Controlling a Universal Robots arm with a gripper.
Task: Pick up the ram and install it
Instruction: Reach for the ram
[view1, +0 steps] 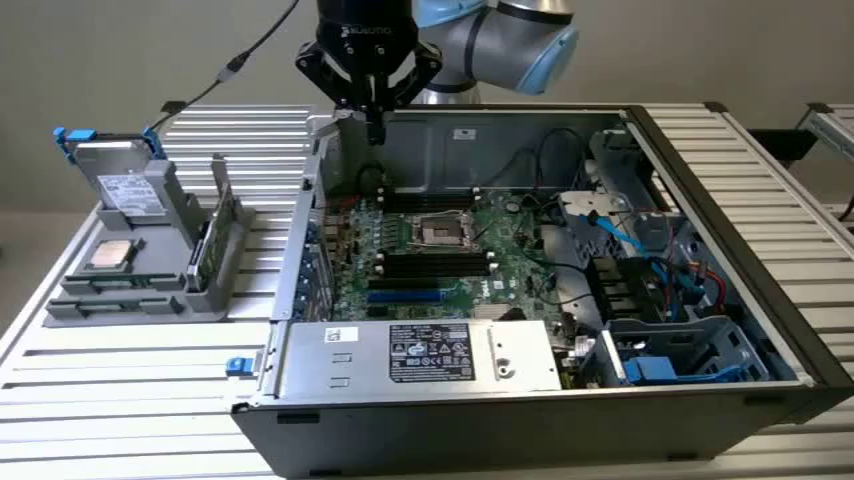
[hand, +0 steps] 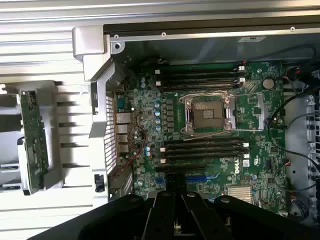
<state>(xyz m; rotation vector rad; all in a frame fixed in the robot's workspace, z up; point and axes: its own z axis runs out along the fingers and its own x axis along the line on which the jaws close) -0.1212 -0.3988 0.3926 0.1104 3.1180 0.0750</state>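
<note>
I log: gripper (view1: 375, 128) closed, empty, above computer case (view1: 521, 150) rear; ram (hand: 34, 145) outside case wall, long axis pointing away from wall.

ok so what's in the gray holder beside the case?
The ram stands on edge in a slot of the gray holder, a square silver processor lies flat, and a labelled drive stands behind. The ram's lower edge is hidden in its slot.

The gripper (hand: 176, 189), fingers pressed together, hangs over the green motherboard (hand: 150, 125). On it, an empty processor socket (hand: 209, 114) sits between rows of black slots (hand: 202, 147). Outside the case (hand: 92, 47), the ram (hand: 34, 142) stands in a grey holder (hand: 10, 125) on the slatted worktop (hand: 50, 30).
</note>
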